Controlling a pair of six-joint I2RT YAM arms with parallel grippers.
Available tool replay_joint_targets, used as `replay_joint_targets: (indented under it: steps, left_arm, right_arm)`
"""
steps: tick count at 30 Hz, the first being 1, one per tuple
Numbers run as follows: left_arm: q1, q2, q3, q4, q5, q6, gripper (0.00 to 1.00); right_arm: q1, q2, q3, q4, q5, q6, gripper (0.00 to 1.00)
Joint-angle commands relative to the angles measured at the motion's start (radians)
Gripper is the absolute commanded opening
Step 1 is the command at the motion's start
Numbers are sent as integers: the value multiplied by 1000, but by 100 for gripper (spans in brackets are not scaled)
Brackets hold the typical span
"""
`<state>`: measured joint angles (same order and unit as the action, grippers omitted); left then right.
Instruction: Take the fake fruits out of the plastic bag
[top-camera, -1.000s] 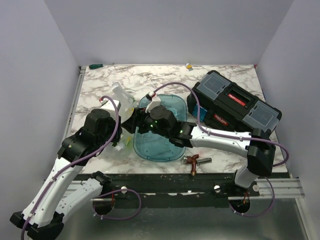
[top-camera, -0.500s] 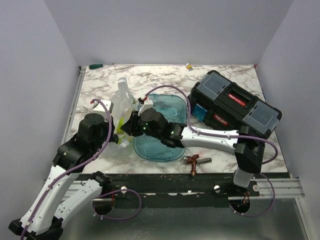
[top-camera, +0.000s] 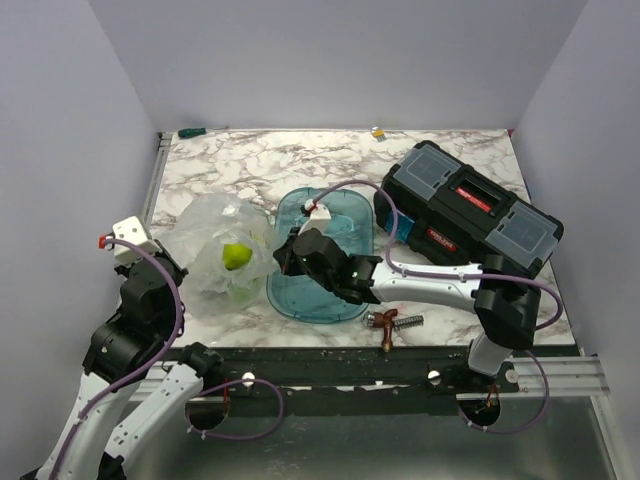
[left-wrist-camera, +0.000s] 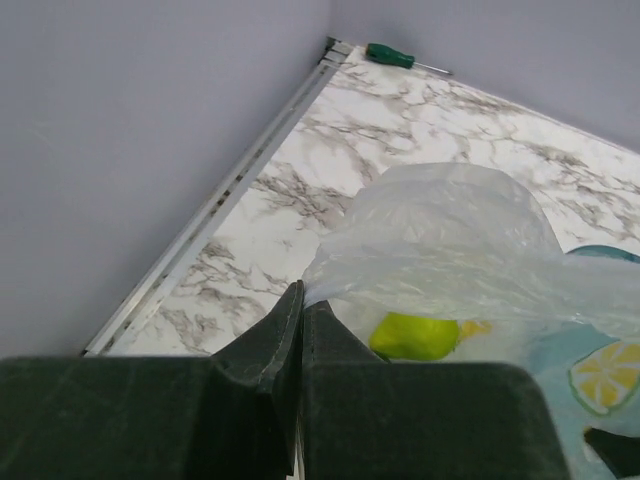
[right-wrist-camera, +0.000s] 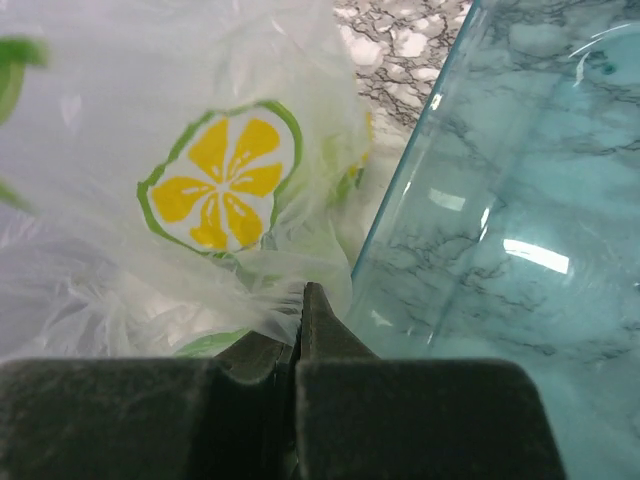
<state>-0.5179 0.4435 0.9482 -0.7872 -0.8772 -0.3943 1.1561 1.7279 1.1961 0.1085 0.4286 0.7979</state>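
The plastic bag (top-camera: 205, 225) is at 9 o'clock from the blue-green tray (top-camera: 345, 215). The left gripper (left-wrist-camera: 300, 292) is squeezed tight on the bag's 9 o'clock edge. The right gripper (right-wrist-camera: 303, 292) is squeezed tight on its 3 o'clock edge. A green fruit (top-camera: 236, 257) is inside the bag, and a lemon slice (right-wrist-camera: 222, 190) is printed on the film.

Blurred behind plastic bag (top-camera: 205, 240) film: most fake fruits (top-camera: 236, 256). Cut off at 9 o'clock, right wrist view: a green print on the bag (right-wrist-camera: 10, 60). Cut off at 3 o'clock, left wrist view: teal tray (left-wrist-camera: 612, 254). Too small to name: yellow speck (top-camera: 377, 132) at 12 o'clock.
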Motion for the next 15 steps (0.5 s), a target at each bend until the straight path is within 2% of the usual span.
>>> replay_joint_targets:
  steps: [1,4,8,12,15]
  left_arm:
    - [6,-57,-41,23,-205,13,0]
    - [7,-104,-63,73,-217,75,0]
    - [7,-132,-85,62,-218,81,0]
    - [7,-163,-101,56,-222,89,0]
    - [7,-181,-99,59,-223,100,0]
  right_arm:
    - [-40,-65,-46,100,-68,-94,1]
    - [-48,-55,-30,104,-127,-129,1]
    - [-56,-42,-27,129,-158,-153,1]
    - [-133,-42,-61,141,-220,-150,1]
    - [-158,-41,-105,228,-311,-155,1]
